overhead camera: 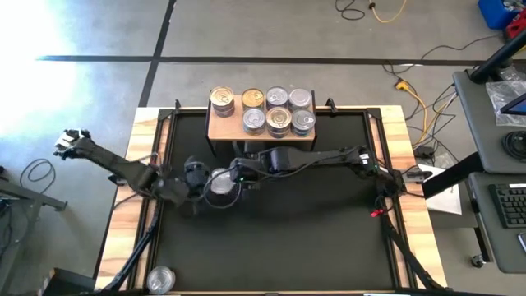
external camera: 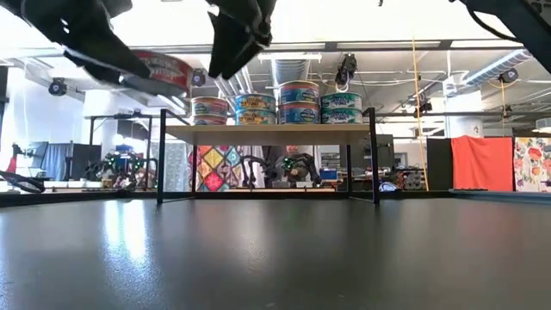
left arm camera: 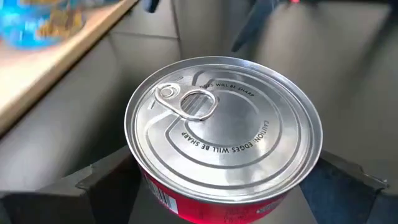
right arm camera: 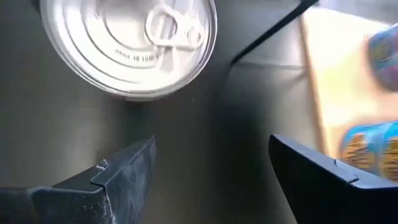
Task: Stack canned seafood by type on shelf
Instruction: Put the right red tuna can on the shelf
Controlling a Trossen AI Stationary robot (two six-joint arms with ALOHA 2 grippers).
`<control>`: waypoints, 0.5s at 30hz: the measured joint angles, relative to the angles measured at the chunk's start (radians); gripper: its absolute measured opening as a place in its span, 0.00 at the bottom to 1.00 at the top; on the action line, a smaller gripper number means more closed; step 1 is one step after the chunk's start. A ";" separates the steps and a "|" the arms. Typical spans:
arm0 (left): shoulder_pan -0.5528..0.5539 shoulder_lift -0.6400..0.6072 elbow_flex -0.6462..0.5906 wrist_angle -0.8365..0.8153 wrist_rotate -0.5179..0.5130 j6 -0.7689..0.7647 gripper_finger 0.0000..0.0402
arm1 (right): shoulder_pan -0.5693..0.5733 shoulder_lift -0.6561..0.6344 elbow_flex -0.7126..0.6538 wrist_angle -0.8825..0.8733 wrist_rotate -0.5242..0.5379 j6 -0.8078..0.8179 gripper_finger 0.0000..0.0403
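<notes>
The shelf (overhead camera: 261, 131), a light-wood board on dark legs, stands at the table's far edge and carries several canned seafood tins (overhead camera: 278, 108) with blue labels, some stacked in two layers (external camera: 300, 102). My left gripper (overhead camera: 219, 184) is in front of the shelf, shut on a red-labelled can with a silver pull-tab lid (left arm camera: 224, 127), which shows high in the low view (external camera: 160, 71). My right gripper (right arm camera: 211, 168) hovers open just to the right of that can (right arm camera: 127, 43), nothing between its fingers. My left gripper pinches the can's red side wall (left arm camera: 155, 190) between its two fingers (left arm camera: 93, 186), one on each opposite side just below the lid. The fingers come from the table's left, slanting down. The can is lifted clear of the table, lid up and slightly tilted.
One more silver-lidded can (overhead camera: 161, 279) lies at the table's near left corner. The black table top has a wooden rim (overhead camera: 396, 156). A desk with a keyboard (overhead camera: 509, 201) stands to the right, and cables lie on the floor beyond the shelf.
</notes>
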 joint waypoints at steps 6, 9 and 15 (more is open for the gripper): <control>0.230 -0.101 0.084 -0.154 0.226 0.271 0.88 | -0.009 -0.075 0.001 0.110 0.016 -0.004 0.73; 0.371 -0.107 0.151 -0.226 0.312 0.387 0.88 | -0.022 -0.090 0.001 0.180 0.016 -0.006 0.71; 0.645 -0.041 0.282 -0.251 0.485 0.637 0.88 | -0.091 -0.096 0.000 0.327 0.008 0.008 0.68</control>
